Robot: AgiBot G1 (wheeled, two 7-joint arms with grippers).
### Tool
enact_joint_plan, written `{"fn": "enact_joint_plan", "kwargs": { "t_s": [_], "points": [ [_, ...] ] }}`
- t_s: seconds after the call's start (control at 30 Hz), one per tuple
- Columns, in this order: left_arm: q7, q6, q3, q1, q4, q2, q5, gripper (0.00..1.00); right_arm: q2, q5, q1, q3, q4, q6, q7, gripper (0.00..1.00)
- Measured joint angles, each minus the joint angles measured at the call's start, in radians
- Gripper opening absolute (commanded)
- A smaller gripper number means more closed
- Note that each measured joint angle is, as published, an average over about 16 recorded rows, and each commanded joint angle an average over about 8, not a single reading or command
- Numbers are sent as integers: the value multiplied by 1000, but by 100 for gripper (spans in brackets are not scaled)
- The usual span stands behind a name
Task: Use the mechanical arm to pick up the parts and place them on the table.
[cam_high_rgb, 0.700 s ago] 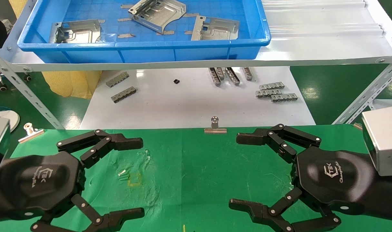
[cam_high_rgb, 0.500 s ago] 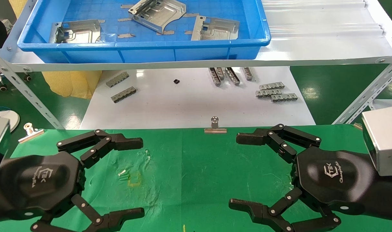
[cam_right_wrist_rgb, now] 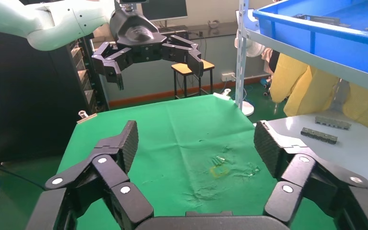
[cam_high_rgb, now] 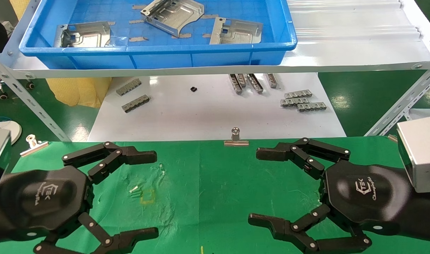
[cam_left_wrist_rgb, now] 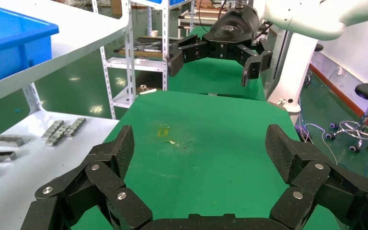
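Between the left hand and the right hand, both spread wide above the green desk, lies an open stretch of cloth. Beyond it, a binder clip stands at the desk's far edge. The blue tray holding the parts sits on a raised shelf, whose slanted struts flank the approach.

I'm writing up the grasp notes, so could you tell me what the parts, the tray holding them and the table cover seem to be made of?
The parts: bare silvery sheet metal, judging by the sheen, embossed grooves and bent edges. The blue tray: probably moulded plastic, smooth with a rolled rim. The table cover: green cloth, matte and wrinkled.
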Motion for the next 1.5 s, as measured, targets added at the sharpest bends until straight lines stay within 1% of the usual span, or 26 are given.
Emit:
{"fn": "enact_joint_plan", "kwargs": {
  "t_s": [1.5],
  "points": [
    [1,-1,0,-3,-1,1,1,100,0,0,0,0,0,0,0,0]
  ]
}}
